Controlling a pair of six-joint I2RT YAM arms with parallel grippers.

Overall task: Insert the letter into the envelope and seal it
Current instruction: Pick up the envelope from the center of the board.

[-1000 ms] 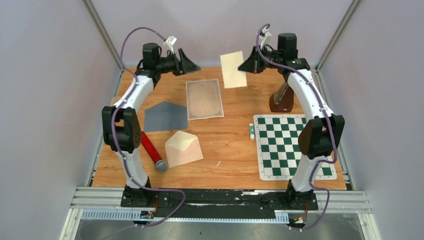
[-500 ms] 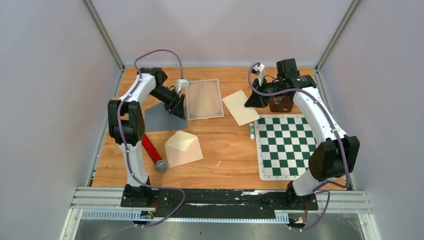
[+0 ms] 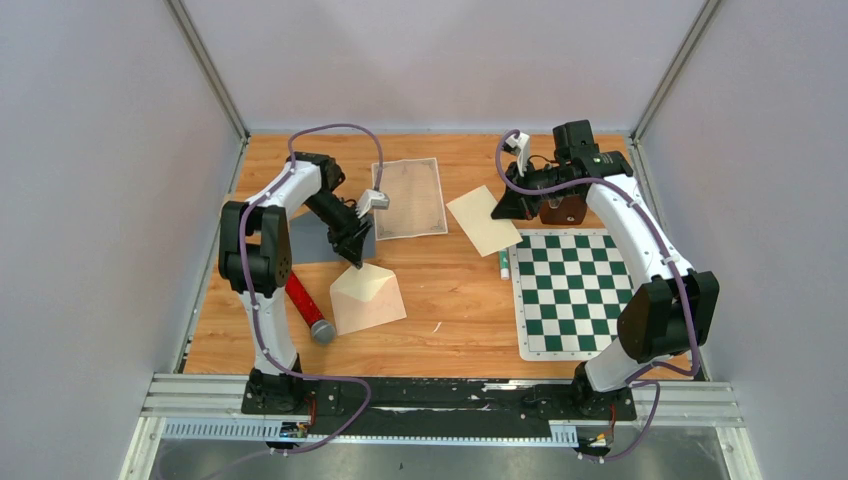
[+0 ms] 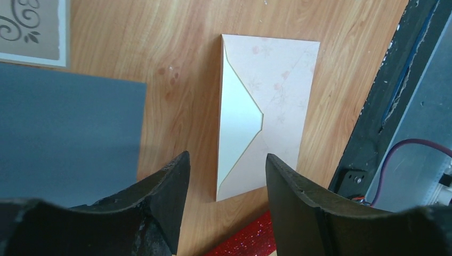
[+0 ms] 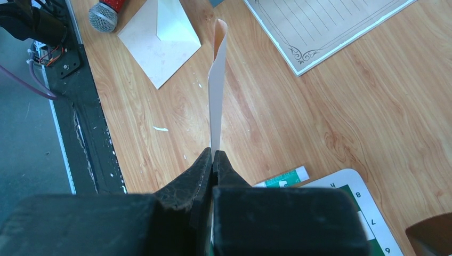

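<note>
The pale pink envelope [image 3: 368, 297] lies flat on the wooden table with its flap open; it also shows in the left wrist view [image 4: 266, 106] and the right wrist view [image 5: 160, 40]. My left gripper [image 3: 352, 250] hovers at the envelope's far corner, open [image 4: 226, 157], with nothing between its fingers. My right gripper [image 3: 500, 207] is shut [image 5: 213, 154] on one edge of the cream letter [image 3: 483, 220], which it holds off the table, seen edge-on in the right wrist view [image 5: 217, 90].
A grey sheet [image 3: 320, 235] and an ornate bordered paper [image 3: 408, 197] lie behind the envelope. A red glitter microphone [image 3: 305, 305] lies to its left. On the right are a green chessboard mat [image 3: 585, 290], a glue stick [image 3: 503, 262] and a brown stand [image 3: 565, 207].
My left arm swung down from the back to the envelope's far corner, its jaws narrowing a little. My right arm lowered the letter from the back toward mid-table.
</note>
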